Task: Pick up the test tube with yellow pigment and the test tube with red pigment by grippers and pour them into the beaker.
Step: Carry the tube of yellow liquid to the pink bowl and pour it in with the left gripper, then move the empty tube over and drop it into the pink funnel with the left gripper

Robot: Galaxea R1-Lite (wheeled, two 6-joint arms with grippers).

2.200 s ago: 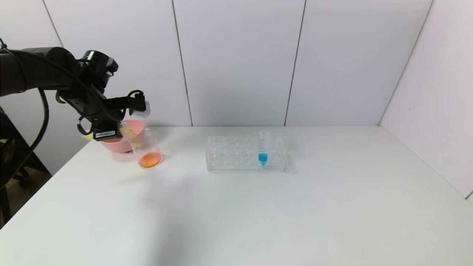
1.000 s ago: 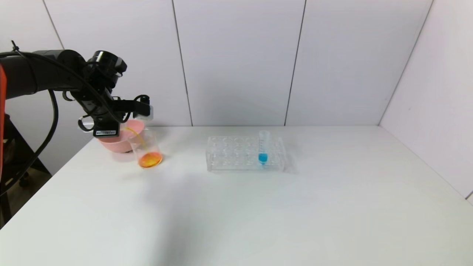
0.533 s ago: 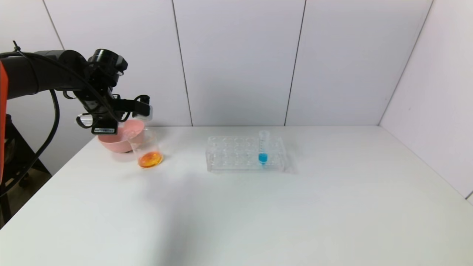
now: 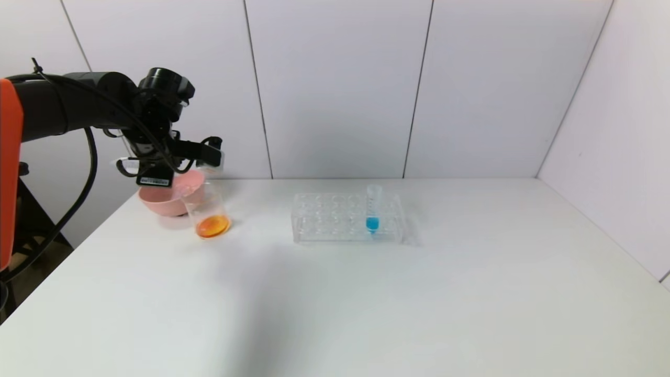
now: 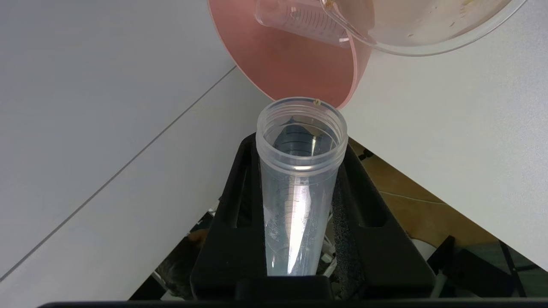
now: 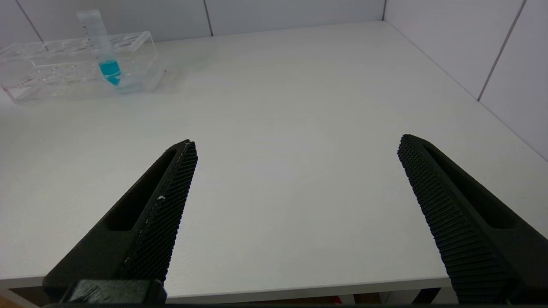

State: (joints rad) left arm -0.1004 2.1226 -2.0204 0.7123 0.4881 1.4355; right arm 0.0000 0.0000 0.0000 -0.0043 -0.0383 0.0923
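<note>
Yellow is gone from the test tube (image 5: 299,179) your left gripper (image 5: 299,256) clamps above the pink bowl (image 4: 157,201); the stream of a second ago has stopped. Beaker (image 4: 209,212), at ten o'clock on the table, holds orange mix. Pouring looks finished. Right gripper (image 6: 295,205) gapes wide, idle.

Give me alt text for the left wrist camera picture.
The left gripper clamps an emptied clear test tube, its open mouth pointing at the pink bowl, where another empty tube lies. The beaker rim sits beside the bowl.
</note>
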